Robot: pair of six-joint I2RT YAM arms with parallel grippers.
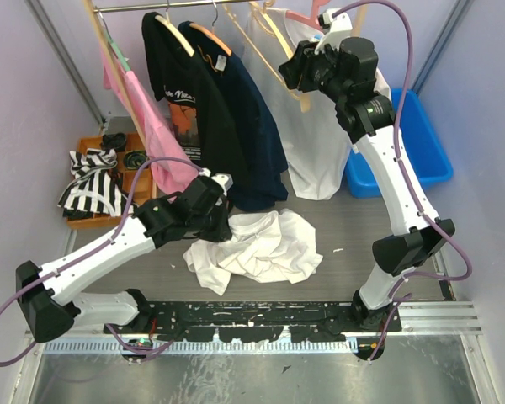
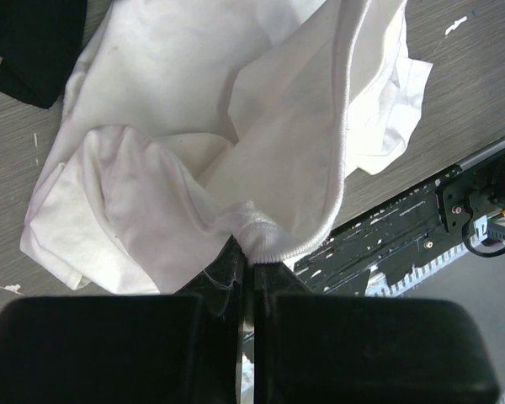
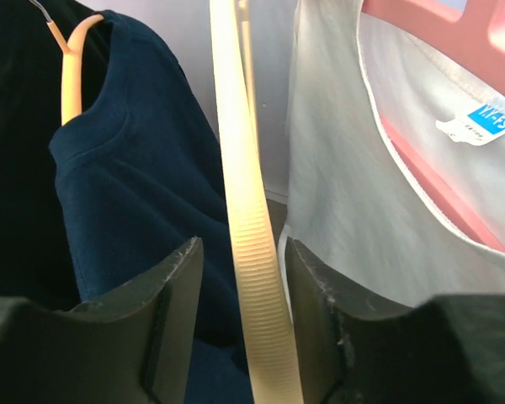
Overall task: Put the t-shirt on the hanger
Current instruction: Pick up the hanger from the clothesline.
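The white t-shirt (image 1: 257, 248) lies crumpled on the grey table in front of the hanging clothes. My left gripper (image 1: 225, 229) is at the shirt's left edge, shut on the ribbed collar of the t-shirt (image 2: 194, 126). In the left wrist view the left gripper (image 2: 252, 257) pinches that rib at its tips. The bare wooden hanger (image 1: 279, 61) hangs from the rail at the back. My right gripper (image 1: 296, 74) is up at it. In the right wrist view the hanger's ribbed arm (image 3: 254, 227) runs between the open jaws of the right gripper (image 3: 242, 246), with a gap on each side.
On the rail (image 1: 194, 4) hang a pink shirt (image 1: 143, 109), a black shirt (image 1: 181, 93), a navy shirt (image 3: 143, 185) and a white shirt with a blue label (image 3: 488, 122) on a pink hanger (image 3: 454, 25). A blue bin (image 1: 425, 147) stands right, an orange tray (image 1: 97, 220) left.
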